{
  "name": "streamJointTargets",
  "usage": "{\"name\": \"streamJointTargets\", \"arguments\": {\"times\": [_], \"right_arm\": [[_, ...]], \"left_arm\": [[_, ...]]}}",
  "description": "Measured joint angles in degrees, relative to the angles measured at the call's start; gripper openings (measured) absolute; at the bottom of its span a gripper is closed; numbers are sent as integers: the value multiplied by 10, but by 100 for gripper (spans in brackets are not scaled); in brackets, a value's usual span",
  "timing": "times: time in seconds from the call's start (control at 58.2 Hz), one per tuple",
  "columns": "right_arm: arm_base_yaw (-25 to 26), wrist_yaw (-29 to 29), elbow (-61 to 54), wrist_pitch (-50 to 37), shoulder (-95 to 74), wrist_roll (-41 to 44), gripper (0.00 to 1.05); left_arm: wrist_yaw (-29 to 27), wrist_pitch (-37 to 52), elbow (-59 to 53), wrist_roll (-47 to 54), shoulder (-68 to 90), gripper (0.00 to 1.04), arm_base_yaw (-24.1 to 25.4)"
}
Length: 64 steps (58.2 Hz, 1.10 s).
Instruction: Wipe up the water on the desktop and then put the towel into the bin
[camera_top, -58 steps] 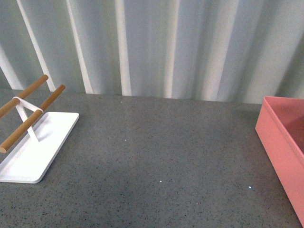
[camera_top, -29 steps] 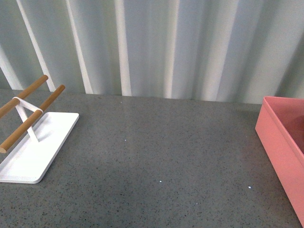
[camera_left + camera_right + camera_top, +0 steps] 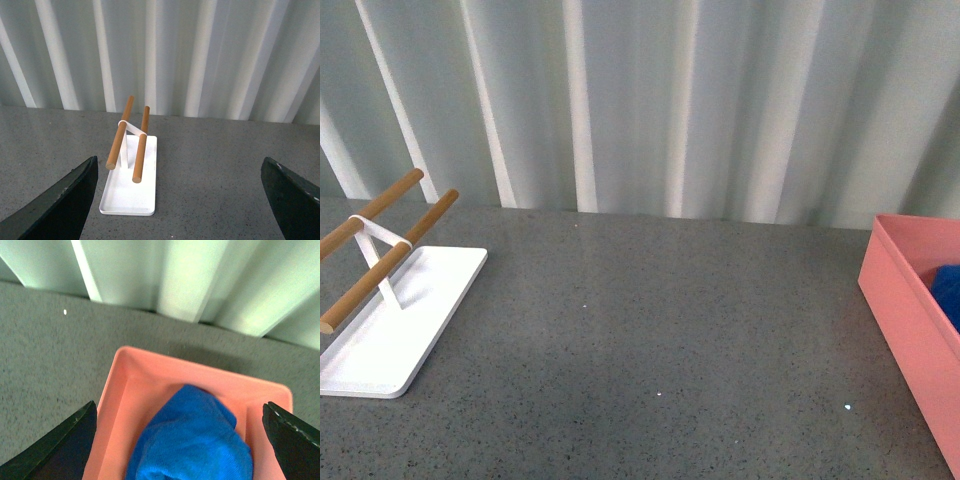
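The blue towel (image 3: pixel 192 440) lies bunched inside the salmon-pink bin (image 3: pixel 125 385). In the front view the bin (image 3: pixel 910 320) stands at the right edge with a sliver of the towel (image 3: pixel 947 292) showing over its wall. My right gripper (image 3: pixel 180 450) hangs open above the bin, its jaws spread wide on either side of the towel and apart from it. Over the grey speckled desktop (image 3: pixel 650 320) my left gripper (image 3: pixel 180 200) is open too, with nothing between its fingers. Neither arm shows in the front view.
A white tray-shaped rack (image 3: pixel 390 320) with two wooden rods (image 3: pixel 390 255) stands at the left of the desktop, also seen in the left wrist view (image 3: pixel 131 195). A corrugated pale wall (image 3: pixel 650 100) closes off the back.
The front view has shifted slightly, so the scene sits a bit lower in frame. The blue towel now shows inside the bin, where none showed before.
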State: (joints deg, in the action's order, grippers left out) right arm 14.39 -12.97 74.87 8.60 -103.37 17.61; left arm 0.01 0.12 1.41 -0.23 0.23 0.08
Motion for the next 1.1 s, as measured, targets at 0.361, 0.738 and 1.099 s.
{"name": "streamJointTargets", "arguments": {"times": [0.361, 0.738, 1.099], "right_arm": [[-2, -28, -360, -314, 264, -109, 98], [-30, 20, -709, -631, 436, -166, 39], [-89, 75, -733, -482, 623, -167, 3]], "left_arm": [[0, 0, 0, 0, 0, 98, 0], [0, 0, 0, 0, 0, 98, 0], [0, 0, 0, 0, 0, 98, 0]]}}
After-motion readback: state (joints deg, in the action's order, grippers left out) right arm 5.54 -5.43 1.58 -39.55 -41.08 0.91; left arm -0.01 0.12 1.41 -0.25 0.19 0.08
